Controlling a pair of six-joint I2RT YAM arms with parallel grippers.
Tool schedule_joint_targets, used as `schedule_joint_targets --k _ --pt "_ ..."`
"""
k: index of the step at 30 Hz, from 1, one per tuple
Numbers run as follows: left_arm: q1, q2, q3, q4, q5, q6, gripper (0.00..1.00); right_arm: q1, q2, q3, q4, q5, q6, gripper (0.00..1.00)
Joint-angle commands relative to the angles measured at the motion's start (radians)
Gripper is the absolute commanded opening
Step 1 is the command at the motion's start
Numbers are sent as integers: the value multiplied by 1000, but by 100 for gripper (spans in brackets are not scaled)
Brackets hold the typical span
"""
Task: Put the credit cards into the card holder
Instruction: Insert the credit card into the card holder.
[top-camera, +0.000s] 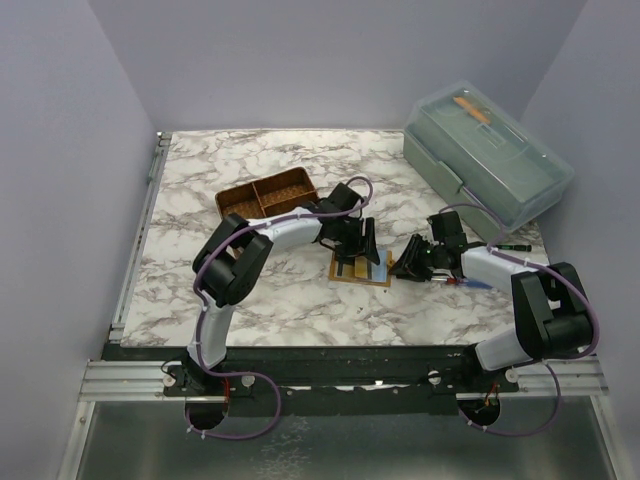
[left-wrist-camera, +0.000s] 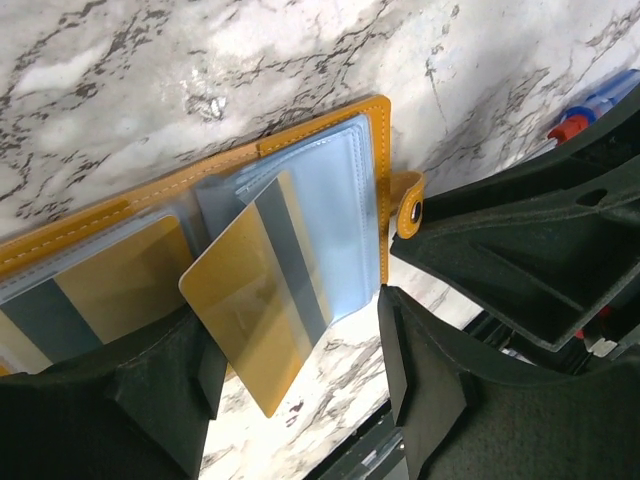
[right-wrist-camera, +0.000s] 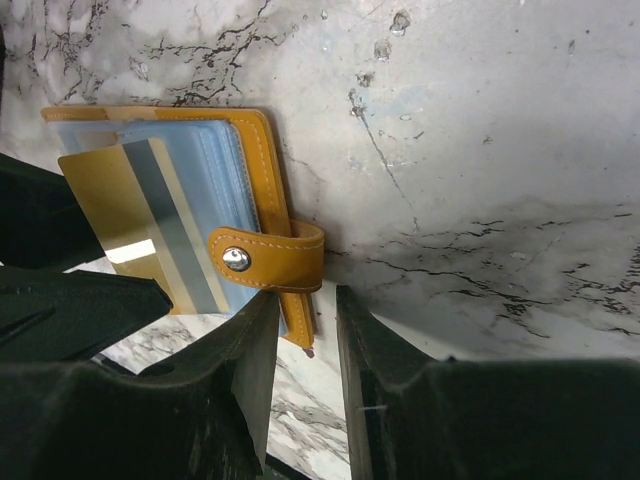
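Quick rundown of where both my arms are. My left arm (top-camera: 270, 235) goes up from its base, folds at the elbow and runs right across the table (top-camera: 200, 200). The wrist is tipped down, so my left gripper (left-wrist-camera: 298, 330) hangs right at the wallet (top-camera: 360, 270), on its far side. My right arm (top-camera: 490, 268) does the mirror thing, with the elbow out right and the forearm reaching left and low. That puts my right gripper (right-wrist-camera: 305, 300) at the wallet's strap (right-wrist-camera: 270, 258) side.

The wallet's lying open and flat near the middle of the table, between the two grippers, a bit nearer to me than the basket (top-camera: 268, 195). Its long side runs left-right, slightly skewed, with the strap sticking out toward my right.

Left gripper is wide open. A gold card (left-wrist-camera: 250, 310) with a grey stripe sits in the gap, close to one finger and well off the other, so nothing's clamped. The card is partly on the clear sleeves and tilted, its long axis roughly parallel with the strap-side edge. Its free end pokes past the wallet's edge over the table, toward my left fingers. A second card (left-wrist-camera: 110, 290) is tucked in a sleeve on the other half.

Right gripper has a narrow gap, and the wallet's corner pokes into it just under the strap. I can't tell whether I'm actually pinching it or only parked there.
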Motion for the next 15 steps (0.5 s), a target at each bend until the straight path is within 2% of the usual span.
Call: schedule_joint_targets --k 1,7,9,13,15 --pt "7 -45 -43 -78 -75 51 66 8 53 -18 -59 36 -25 34" --pt "24 -91 -55 -111 -67 69 78 8 23 -22 -49 24 -37 35" --pt "33 -88 -55 -129 -46 73 97 8 13 -22 -56 31 -49 36" --pt "27 -94 -57 -137 -48 61 99 8 3 -20 -55 25 -65 37" --pt "25 -99 -65 -138 -79 60 95 8 2 -21 -43 11 -70 37"
